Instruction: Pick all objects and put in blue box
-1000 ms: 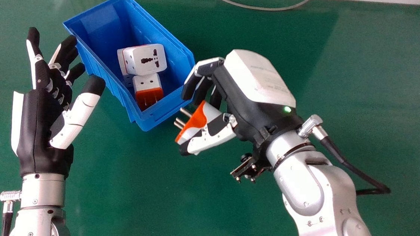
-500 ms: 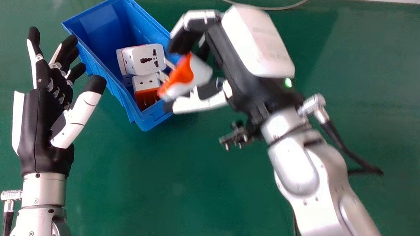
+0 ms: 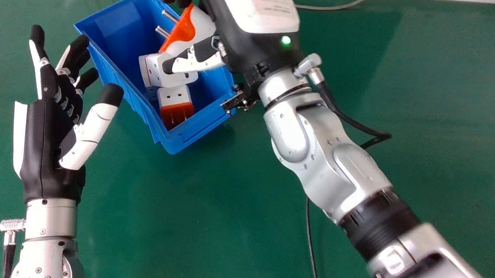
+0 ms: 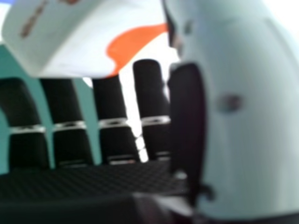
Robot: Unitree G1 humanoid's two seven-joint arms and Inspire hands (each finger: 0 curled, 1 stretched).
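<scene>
Right hand gripping orange-and-white plastic plug, over blue plastic box near green worktop's far edge, hiding part of white block inside, orange-and-white block close by, left hand wide open, plug's metal pins in head view, brown marks in right hand view

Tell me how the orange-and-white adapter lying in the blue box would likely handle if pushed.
The orange-and-white adapter looks stiff, judging by its hard, smooth-looking case. Its flat sides suggest it would slide rather than roll. The white adapter close against it would probably get shoved along or block it.
</scene>
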